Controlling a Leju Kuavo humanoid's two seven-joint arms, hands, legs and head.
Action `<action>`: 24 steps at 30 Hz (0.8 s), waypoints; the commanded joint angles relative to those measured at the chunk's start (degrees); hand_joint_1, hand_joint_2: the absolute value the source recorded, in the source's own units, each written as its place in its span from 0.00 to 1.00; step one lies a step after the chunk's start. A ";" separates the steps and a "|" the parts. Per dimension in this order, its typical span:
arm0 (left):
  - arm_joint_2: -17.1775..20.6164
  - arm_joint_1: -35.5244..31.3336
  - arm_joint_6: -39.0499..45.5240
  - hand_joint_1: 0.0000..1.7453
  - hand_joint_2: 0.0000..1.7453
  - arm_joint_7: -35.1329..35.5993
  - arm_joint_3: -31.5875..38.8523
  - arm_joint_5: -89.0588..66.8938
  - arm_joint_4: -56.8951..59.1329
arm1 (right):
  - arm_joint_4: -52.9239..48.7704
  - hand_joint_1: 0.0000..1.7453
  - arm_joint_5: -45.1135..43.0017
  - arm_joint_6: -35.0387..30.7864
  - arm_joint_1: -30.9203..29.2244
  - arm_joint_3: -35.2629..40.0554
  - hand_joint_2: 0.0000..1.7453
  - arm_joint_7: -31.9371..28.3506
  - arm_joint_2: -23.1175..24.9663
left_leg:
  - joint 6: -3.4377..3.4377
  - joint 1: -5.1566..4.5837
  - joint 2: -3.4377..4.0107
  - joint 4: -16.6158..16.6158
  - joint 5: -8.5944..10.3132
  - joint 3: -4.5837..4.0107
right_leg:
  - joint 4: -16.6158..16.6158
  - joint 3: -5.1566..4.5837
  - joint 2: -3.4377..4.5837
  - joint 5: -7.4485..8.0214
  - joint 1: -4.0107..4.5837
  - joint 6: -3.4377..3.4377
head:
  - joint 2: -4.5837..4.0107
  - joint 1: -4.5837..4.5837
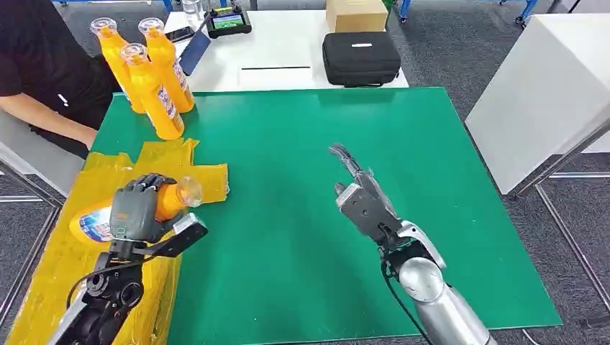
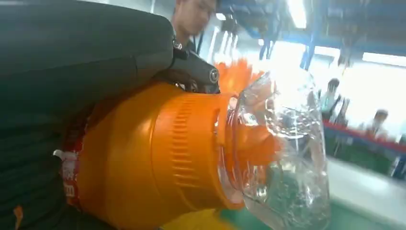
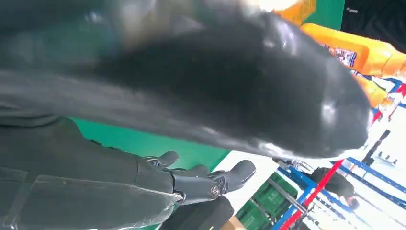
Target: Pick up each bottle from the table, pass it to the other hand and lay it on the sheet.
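In the head view the left hand [image 1: 135,208] grips an orange bottle [image 1: 162,201] lying on its side over the yellow sheet [image 1: 86,273], its clear cap [image 1: 190,190] pointing toward the middle of the green table [image 1: 302,215]; the right hand [image 1: 357,188] hovers above the table, fingers spread and holding nothing; three more orange bottles [image 1: 147,72] stand upright at the far left corner, beside a seated person [image 1: 43,65]; a black case [image 1: 360,57] rests on the white table behind. In the left wrist view the bottle [image 2: 158,153] lies clamped against the hand [image 2: 72,72], cap [image 2: 282,158] outward. In the right wrist view the fingers [image 3: 210,179] extend apart, with standing bottles [image 3: 354,50] beyond.
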 commanded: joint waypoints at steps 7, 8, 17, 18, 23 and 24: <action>0.45 -5.03 -4.74 1.00 1.00 2.24 -7.55 -2.38 16.32 | 1.09 0.00 -0.98 0.52 -1.63 1.63 0.00 0.39 -0.87 | -0.16 0.05 -0.02 0.01 -0.07 0.25 | -0.01 0.28 0.06 -0.09 0.03 -0.11 | 0.00 0.00; 0.53 -5.39 -5.48 1.00 1.00 2.45 -7.92 -2.64 16.90 | 0.94 0.00 -1.04 0.52 -1.48 1.50 0.00 0.40 -0.86 | -0.12 0.01 -0.05 -0.03 -0.03 0.18 | -0.03 0.20 0.02 -0.06 0.00 -0.08 | 0.00 0.00; 0.55 -6.53 -9.03 1.00 1.00 2.90 -8.93 -2.51 18.88 | 0.74 0.00 -1.13 0.61 -1.30 1.14 0.00 0.48 -0.67 | -0.12 0.00 0.01 -0.04 -0.02 0.23 | -0.02 0.24 0.07 -0.04 -0.01 -0.07 | 0.00 0.00; 0.55 -6.53 -9.03 1.00 1.00 2.90 -8.93 -2.51 18.88 | 0.74 0.00 -1.13 0.61 -1.30 1.14 0.00 0.48 -0.67 | -0.16 0.01 0.02 -0.04 -0.04 0.30 | -0.03 0.31 0.09 -0.06 0.01 -0.10 | 0.00 0.00; 0.13 -7.67 -13.94 0.00 0.00 3.32 -9.98 -1.11 20.80 | 1.02 0.00 -1.10 1.12 -1.33 1.00 0.00 0.67 -0.55 | -0.28 0.04 0.07 -0.04 -0.11 0.51 | -0.01 0.52 0.19 -0.14 0.02 -0.17 | 0.00 -0.02; 0.22 -7.97 -14.39 0.00 0.00 3.67 -10.47 -1.75 21.09 | 1.05 0.00 -1.09 1.13 -1.29 0.92 0.00 0.68 -0.49 | -0.18 0.03 0.03 -0.04 -0.04 0.33 | -0.02 0.33 0.11 -0.06 0.02 -0.10 | 0.00 0.00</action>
